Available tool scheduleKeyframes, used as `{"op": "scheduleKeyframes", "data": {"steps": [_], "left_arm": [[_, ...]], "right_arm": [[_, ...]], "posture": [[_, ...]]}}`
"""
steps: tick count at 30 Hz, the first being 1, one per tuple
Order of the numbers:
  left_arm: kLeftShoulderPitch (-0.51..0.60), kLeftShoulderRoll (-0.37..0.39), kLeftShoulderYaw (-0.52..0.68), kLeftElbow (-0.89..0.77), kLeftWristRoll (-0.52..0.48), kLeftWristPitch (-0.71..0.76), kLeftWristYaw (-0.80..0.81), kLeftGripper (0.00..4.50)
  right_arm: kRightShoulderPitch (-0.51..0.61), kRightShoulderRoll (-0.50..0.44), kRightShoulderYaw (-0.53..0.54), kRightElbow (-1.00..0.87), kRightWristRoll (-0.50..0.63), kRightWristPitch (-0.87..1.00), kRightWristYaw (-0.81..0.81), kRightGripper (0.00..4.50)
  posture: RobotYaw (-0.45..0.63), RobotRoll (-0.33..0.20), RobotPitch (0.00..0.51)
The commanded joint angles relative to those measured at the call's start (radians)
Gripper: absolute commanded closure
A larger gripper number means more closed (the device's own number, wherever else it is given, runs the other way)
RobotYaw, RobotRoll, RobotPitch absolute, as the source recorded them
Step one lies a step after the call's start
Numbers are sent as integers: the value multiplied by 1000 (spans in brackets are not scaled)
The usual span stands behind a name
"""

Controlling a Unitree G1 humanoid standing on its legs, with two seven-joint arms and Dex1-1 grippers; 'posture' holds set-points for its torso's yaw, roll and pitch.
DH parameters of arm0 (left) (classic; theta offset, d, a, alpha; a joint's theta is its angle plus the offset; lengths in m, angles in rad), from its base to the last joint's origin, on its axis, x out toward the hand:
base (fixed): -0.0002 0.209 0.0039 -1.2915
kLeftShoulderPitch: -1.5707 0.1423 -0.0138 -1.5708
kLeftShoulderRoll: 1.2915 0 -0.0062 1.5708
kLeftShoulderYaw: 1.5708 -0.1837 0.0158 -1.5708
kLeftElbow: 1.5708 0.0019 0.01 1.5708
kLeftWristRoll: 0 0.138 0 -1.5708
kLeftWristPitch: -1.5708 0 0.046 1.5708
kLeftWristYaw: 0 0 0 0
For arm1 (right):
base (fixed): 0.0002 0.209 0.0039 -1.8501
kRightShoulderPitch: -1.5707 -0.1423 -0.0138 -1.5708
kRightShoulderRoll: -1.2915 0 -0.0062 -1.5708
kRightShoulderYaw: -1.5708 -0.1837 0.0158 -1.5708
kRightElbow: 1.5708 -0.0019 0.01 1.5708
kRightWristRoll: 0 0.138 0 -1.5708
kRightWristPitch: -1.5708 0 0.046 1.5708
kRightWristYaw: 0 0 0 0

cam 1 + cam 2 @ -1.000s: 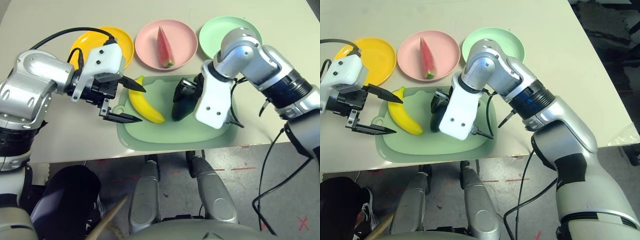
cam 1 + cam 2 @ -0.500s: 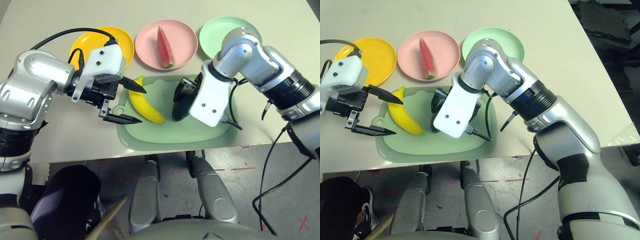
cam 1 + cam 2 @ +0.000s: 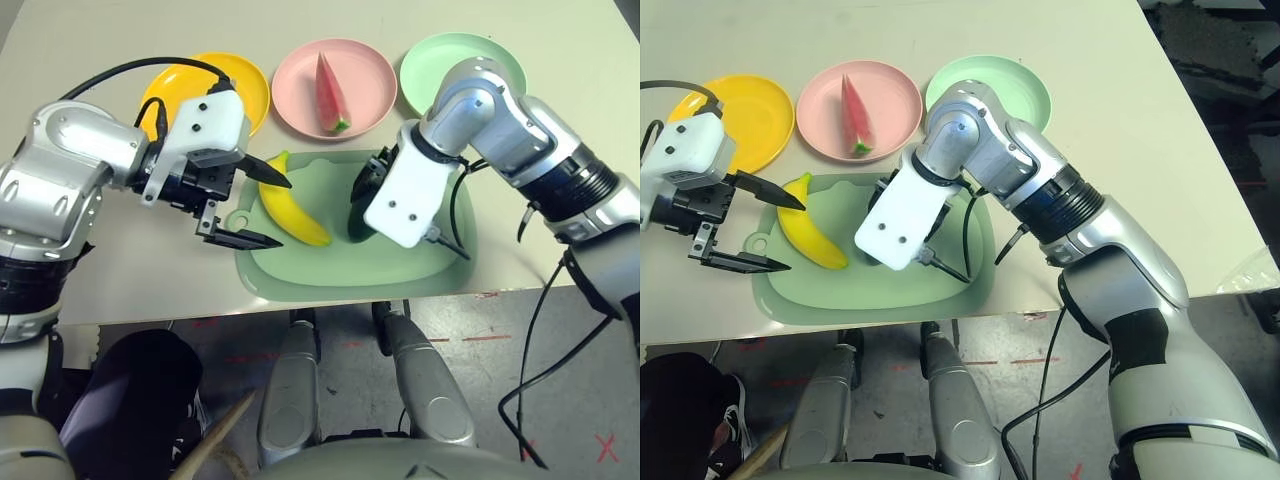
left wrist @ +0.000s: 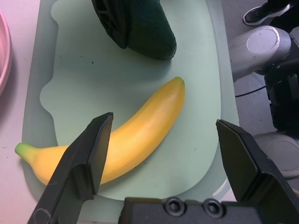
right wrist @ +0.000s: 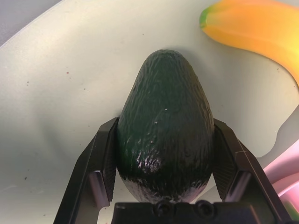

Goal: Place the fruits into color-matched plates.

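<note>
- On the tabletop point(image 3: 560, 30), a pale green mat point(image 3: 350, 265) carries the banana point(image 3: 292, 212) and avocado point(image 3: 356, 212).
- The right gripper point(image 5: 166, 172) clamps the avocado's broad belly: likely rigid, light, its pebbled skin aiding grip.
- The left gripper point(image 4: 163, 140) hovers spread wide over the mat's banana.

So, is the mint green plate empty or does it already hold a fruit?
Empty, as far as it shows: the visible part of the mint green plate is bare, and the avocado lies on the mat between the right gripper's fingers.
</note>
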Motion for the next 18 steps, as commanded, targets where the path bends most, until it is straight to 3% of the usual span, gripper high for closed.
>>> {"op": "scheduleKeyframes", "data": {"steps": [1, 10, 18], "left_arm": [[24, 17, 3, -26, -6, -12, -12, 0], [32, -1, 14, -13, -19, -22, 4, 0], [-27, -85, 40, 22, -13, -84, 88, 0]], "right_arm": [[14, 7, -17, -12, -7, 0, 5, 1533], [-43, 6, -37, 68, 3, -5, 5, 1533], [-139, 18, -88, 261, -25, 1, -2, 1533]], "posture": [[-34, 0, 431], [-46, 0, 431], [-47, 0, 428]]}}
